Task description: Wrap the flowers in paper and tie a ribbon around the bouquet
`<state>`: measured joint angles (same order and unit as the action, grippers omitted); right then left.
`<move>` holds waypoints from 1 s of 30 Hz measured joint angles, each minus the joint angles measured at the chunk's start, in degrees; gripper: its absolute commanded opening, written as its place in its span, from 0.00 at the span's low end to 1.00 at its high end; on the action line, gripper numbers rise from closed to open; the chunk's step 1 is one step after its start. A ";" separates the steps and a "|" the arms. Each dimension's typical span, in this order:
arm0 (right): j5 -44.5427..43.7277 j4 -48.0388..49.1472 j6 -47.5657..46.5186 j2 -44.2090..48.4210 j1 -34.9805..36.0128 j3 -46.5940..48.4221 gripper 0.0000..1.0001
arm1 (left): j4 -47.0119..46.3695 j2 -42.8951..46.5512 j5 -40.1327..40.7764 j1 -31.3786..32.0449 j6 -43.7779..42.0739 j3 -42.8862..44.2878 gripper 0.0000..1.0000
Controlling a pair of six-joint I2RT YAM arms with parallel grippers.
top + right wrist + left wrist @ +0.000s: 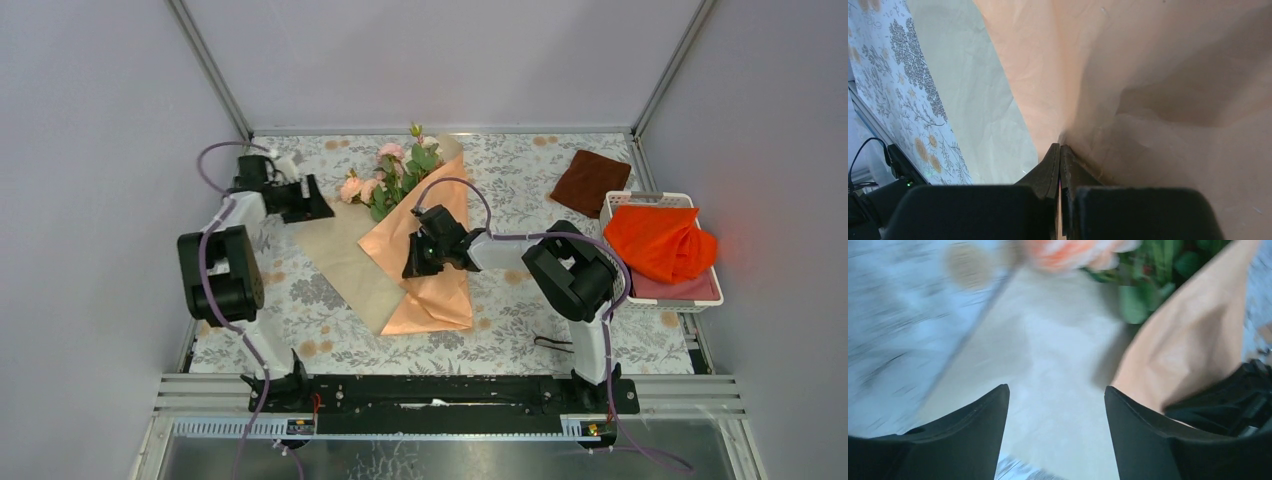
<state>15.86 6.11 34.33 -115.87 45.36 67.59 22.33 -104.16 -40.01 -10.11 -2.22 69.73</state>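
Your left gripper (1055, 390) has its two dark, wedge-shaped fingers spread wide, with nothing between them. Under the gap lies the matte tan reverse of the paper (345, 255), flat and smooth. Just ahead of those fingertips sit the flowers (385, 180): soft pink and cream rose heads among rounded green leaves, blurred in the left wrist view. To the right of the fingers the paper's peach-orange face rises in a folded flap with broad, shallow creases.

Your right gripper (1059, 147) has its fingers pressed tightly together, pinching a fold of the peach side. The sheet puckers into fine wrinkles right at the tips and swells into a soft hollow beyond them. To the left of the fingers the tan underside spreads out over the grey floral tablecloth (913, 100).

From above, the paper forms a long, loosely folded shape, with the blooms poking out of its far end, away from the right fingers. The ribbon (552, 343), a thin dark strand, lies well behind the right fingers beside that arm's base, apart from the paper
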 measured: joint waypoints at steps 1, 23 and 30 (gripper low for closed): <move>0.04 0.55 0.17 0.02 0.00 -0.22 0.00 | -0.35 1.66 1.31 -2.32 0.07 -0.92 0.85; 0.00 5.46 0.33 1.09 0.00 -3.52 0.00 | 0.66 -9.75 -1.73 -2.14 -5.79 3.78 0.92; -0.15 5.25 0.35 1.25 0.00 -3.61 0.00 | 9.16 -9.05 -11.17 -2.05 -8.52 1.92 0.66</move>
<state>15.70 11.35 34.68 -114.63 45.36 63.99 31.48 -113.21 -51.18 -12.16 -10.74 71.66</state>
